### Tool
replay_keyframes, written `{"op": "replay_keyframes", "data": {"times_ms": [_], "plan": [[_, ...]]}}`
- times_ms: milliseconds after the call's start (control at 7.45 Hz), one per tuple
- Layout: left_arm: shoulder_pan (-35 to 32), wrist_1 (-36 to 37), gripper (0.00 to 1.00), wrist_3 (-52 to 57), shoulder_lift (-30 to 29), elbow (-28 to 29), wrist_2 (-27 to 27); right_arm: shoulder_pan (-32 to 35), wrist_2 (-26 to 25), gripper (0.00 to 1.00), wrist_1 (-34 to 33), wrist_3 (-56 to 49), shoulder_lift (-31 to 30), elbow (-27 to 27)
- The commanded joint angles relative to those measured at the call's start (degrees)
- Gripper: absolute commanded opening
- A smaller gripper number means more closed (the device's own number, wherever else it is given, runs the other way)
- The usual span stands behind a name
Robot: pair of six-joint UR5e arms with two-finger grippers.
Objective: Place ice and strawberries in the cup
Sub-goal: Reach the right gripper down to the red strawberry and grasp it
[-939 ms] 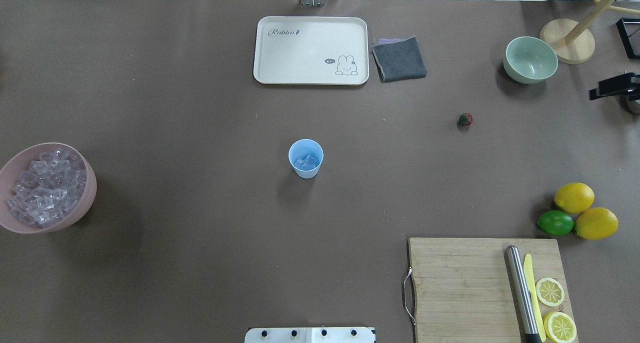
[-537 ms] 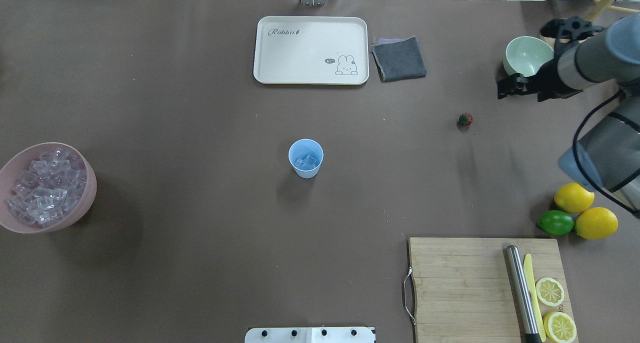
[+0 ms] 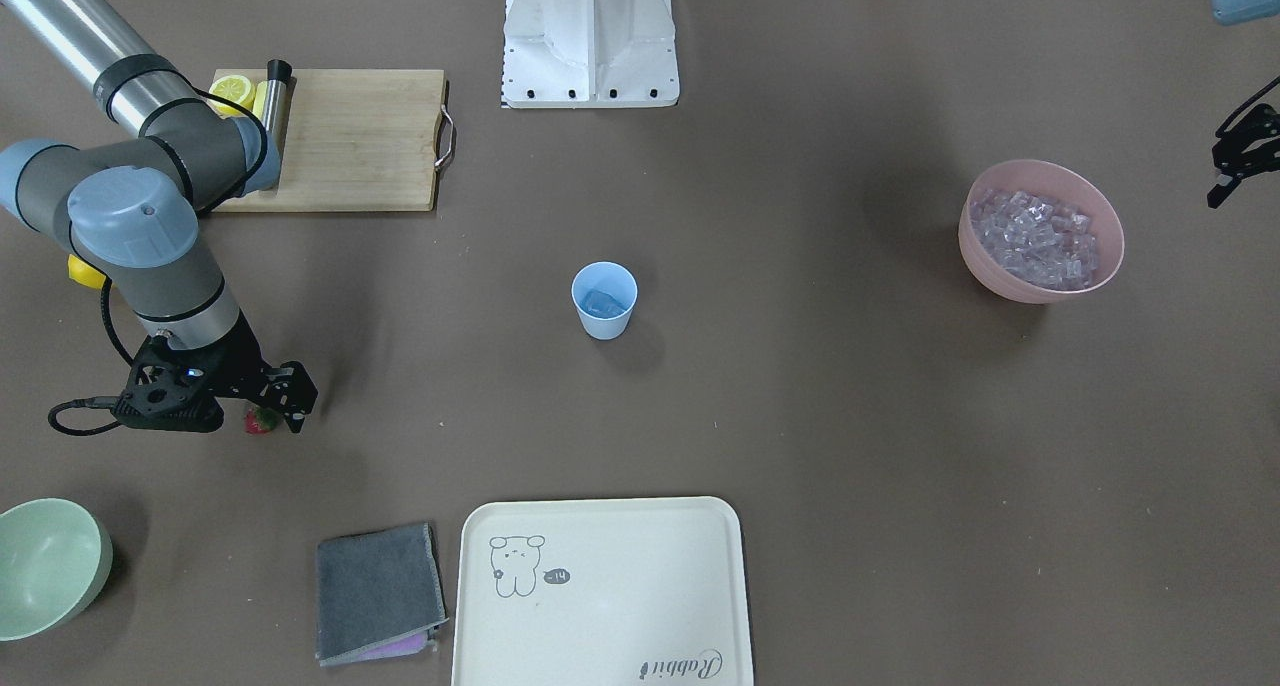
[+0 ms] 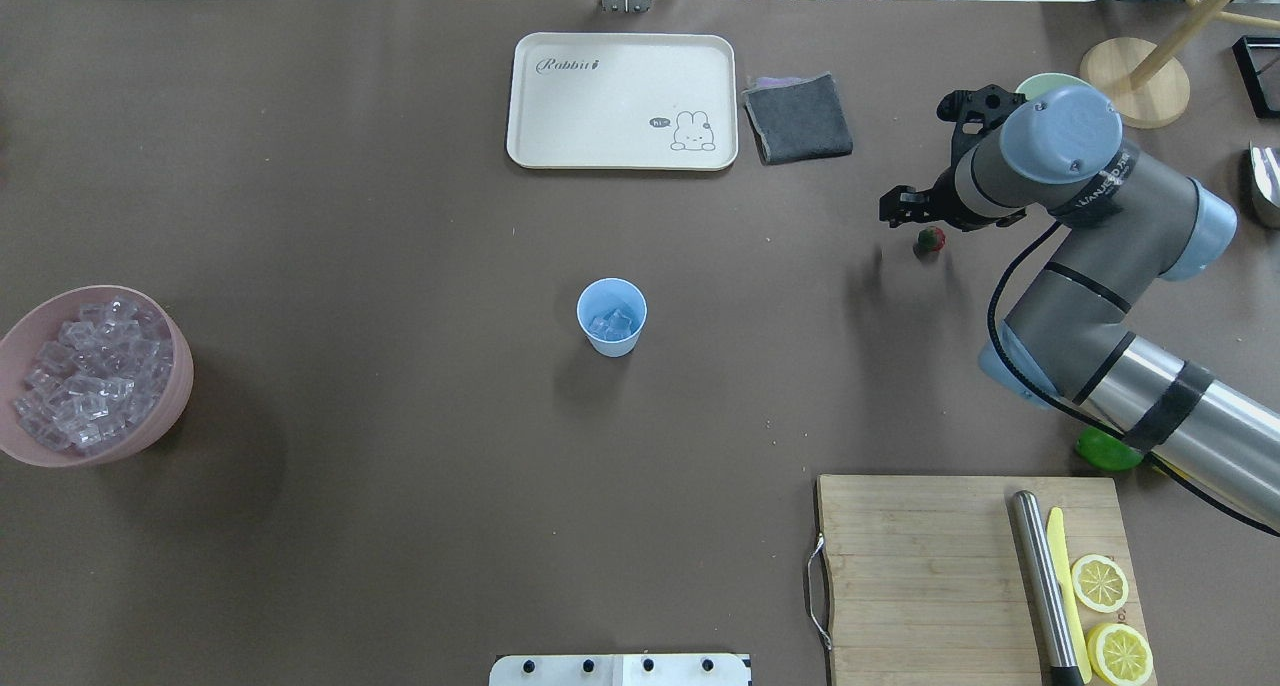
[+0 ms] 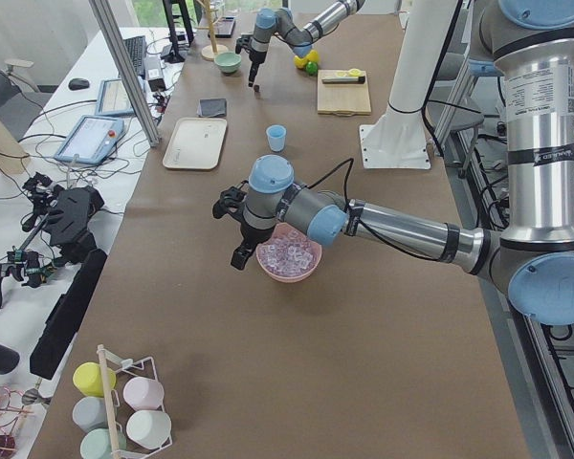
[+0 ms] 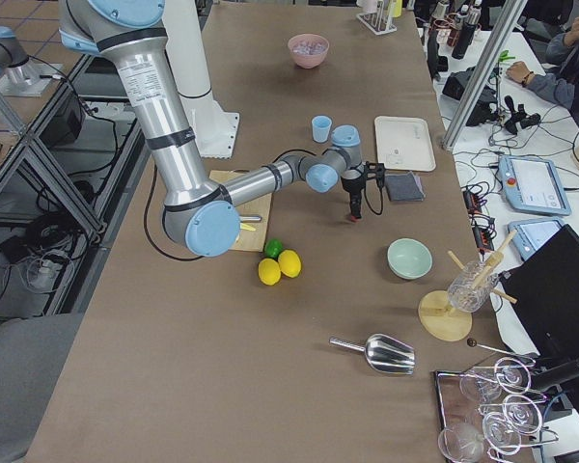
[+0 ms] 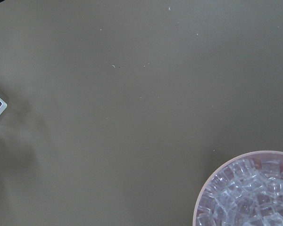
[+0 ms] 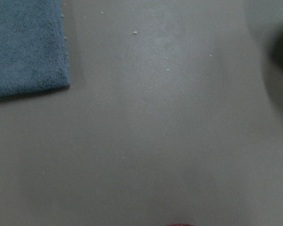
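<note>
Though beside strawberry (image 3: pixel 261 422), right pincer (image 3: pixel 278 408) well apart from cup (image 3: pixel 604 301).

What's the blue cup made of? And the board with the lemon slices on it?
The cup looks like matte plastic: a thin, even light-blue wall with no shine. The board looks like bare wood: pale plank lines and grain show across it.

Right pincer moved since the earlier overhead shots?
Yes. The right pincer has swung leftward in the overhead view, from beside the mint-green bowl to beside the strawberry.
</note>
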Motion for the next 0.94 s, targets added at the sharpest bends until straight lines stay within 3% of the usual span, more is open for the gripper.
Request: {"op": "replay_keyframes", "data": {"times_ms": [0,134,268,403,805], "plan": [[0.06,-0.04,1.0,-0.26,-0.26,0.13,-0.01,-0.72,-0.15,0.81,0.69,-0.21,-0.47,-0.54],[0.06,-0.03,1.0,-0.26,-0.34,0.13,-0.09,-0.81,-0.15,0.68,0.69,-0.48,-0.82,-0.54],[0.06,-0.03,1.0,-0.35,-0.43,0.13,-0.01,-0.81,-0.06,0.38,0.69,-0.66,-1.0,-0.54],[0.06,0.05,1.0,-0.35,-0.69,0.47,-0.09,-0.81,-0.06,0.02,0.69,-1.44,-0.91,-0.37],[0.15,0.14,1.0,-0.35,-0.87,0.65,-0.01,0.24,0.9,0.0,-0.8,-0.58,1.1,1.99]]}}
